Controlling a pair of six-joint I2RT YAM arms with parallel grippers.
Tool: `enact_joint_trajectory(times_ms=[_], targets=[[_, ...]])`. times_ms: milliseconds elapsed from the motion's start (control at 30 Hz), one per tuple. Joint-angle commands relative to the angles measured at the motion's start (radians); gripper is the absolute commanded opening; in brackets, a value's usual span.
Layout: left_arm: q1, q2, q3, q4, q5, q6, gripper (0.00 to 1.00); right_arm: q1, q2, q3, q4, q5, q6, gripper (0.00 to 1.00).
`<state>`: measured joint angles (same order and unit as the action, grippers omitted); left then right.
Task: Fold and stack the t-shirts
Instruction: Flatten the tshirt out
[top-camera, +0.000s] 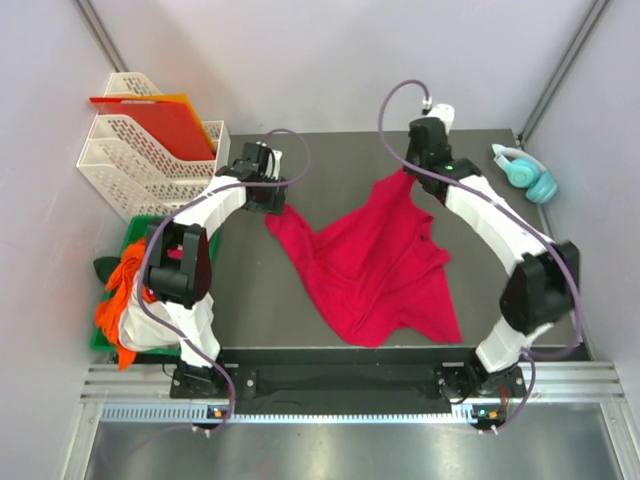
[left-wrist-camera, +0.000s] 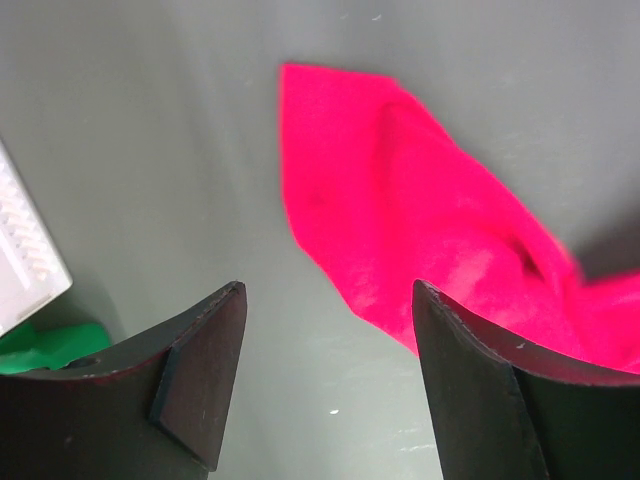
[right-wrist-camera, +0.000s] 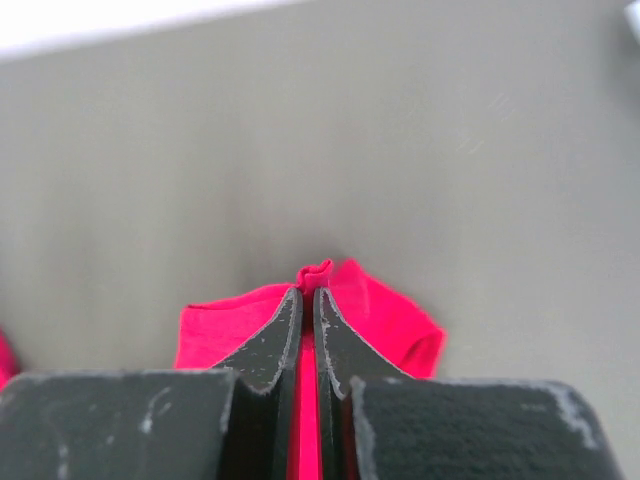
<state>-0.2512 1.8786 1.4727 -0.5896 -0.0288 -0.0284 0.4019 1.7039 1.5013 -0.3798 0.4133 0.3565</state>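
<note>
Table (top-camera: 250, 300): crimson t-shirt (top-camera: 375, 265) lies crumpled mid-mat | right gripper (right-wrist-camera: 308, 292): jaws pressed together, pinching a fold at the shirt's far edge | left gripper (left-wrist-camera: 328, 290): jaws spread, empty, just over the left corner | I'd lower left onto that corner, pinch, then draw both apart evenly.

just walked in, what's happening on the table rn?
The right gripper is shut on a bunched edge of the crimson t-shirt at its far side. The shirt lies crumpled on the table, not yet folded. The left gripper hovers open above the shirt's left corner, holding nothing. An orange shirt and a white shirt sit in the green bin.
</note>
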Motion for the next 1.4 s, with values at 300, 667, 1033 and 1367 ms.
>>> enact_joint_trajectory(times_ms=[300, 667, 1033, 1367], targets=[[-0.079, 0.089, 0.126, -0.033, 0.024, -0.019, 0.72, 0.005, -0.41, -0.114, -0.108, 0.131, -0.015, 0.0], [-0.08, 0.198, 0.261, 0.017, -0.085, -0.039, 0.72, 0.051, -0.618, -0.291, -0.254, 0.185, 0.065, 0.0], [-0.045, 0.534, 0.652, -0.05, -0.102, -0.033, 0.68, 0.058, -0.607, -0.259, -0.311, 0.182, 0.056, 0.0], [-0.043, 0.533, 0.604, -0.05, -0.085, -0.034, 0.63, 0.057, -0.561, -0.243, -0.278, 0.151, 0.058, 0.0]])
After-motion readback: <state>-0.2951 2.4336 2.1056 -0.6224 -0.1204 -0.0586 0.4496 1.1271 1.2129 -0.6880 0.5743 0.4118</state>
